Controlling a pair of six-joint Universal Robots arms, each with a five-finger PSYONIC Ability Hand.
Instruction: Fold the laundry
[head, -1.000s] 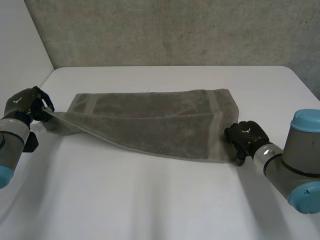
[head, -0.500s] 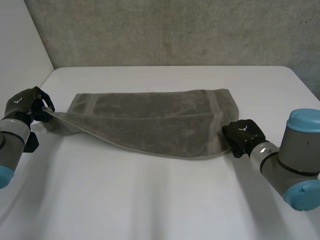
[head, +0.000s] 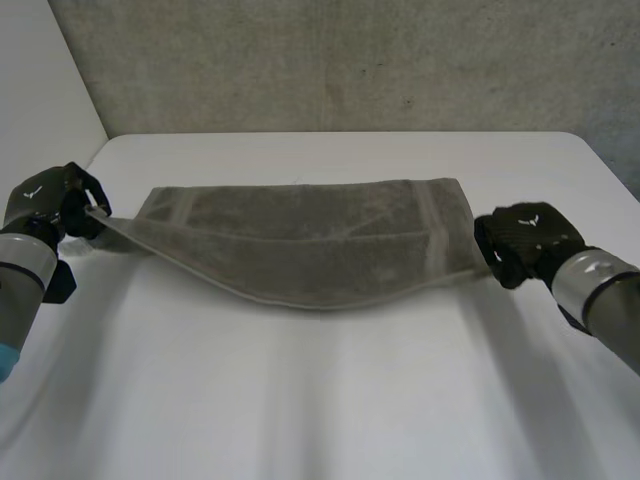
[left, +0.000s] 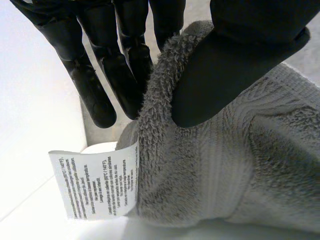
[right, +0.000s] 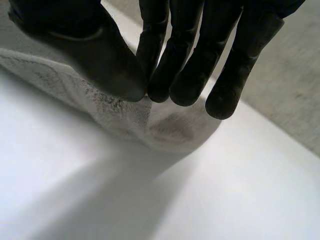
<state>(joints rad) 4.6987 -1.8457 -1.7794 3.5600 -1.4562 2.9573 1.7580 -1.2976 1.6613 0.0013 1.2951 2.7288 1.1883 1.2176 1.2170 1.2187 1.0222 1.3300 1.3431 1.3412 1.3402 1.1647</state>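
Robot hands (head: 50, 205) (head: 525, 240) on sagging grey towel (head: 300, 245)

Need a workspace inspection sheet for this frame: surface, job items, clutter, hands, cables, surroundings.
surface: white table, no spills seen.
job's things: one grey towel spread across the table, its near edge raised at both ends and sagging between; white care label at the left hand's corner.
clutter: nothing seen.
hands: left hand pinches the towel's near left corner between thumb and fingers; right hand pinches the near right corner likewise.
cables: nothing seen.
surroundings: grey concrete wall behind the table.
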